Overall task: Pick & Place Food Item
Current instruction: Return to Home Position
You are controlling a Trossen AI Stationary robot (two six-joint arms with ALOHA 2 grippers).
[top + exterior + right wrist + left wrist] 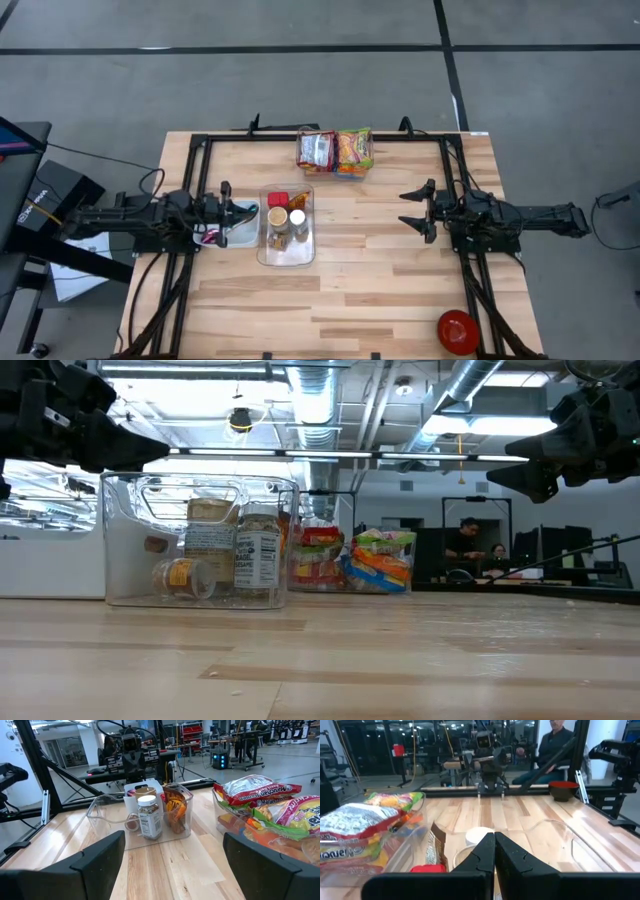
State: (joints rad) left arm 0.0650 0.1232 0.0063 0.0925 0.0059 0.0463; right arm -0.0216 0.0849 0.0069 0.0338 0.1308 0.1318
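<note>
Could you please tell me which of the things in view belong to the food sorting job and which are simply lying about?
Part of the job:
- noodle packs in the far clear bin
- seasoning bottles in the near clear bin
- white bin, below the left gripper

Just lying about, it seems:
- red bowl, alone at the table's corner
- people in the room behind

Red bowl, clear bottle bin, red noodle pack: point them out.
Red round bowl [458,331]: high view, its centre.
Clear plastic bottle bin [287,256]: high view, bare end.
Red noodle pack [318,150]: high view, wrapper middle.
</note>
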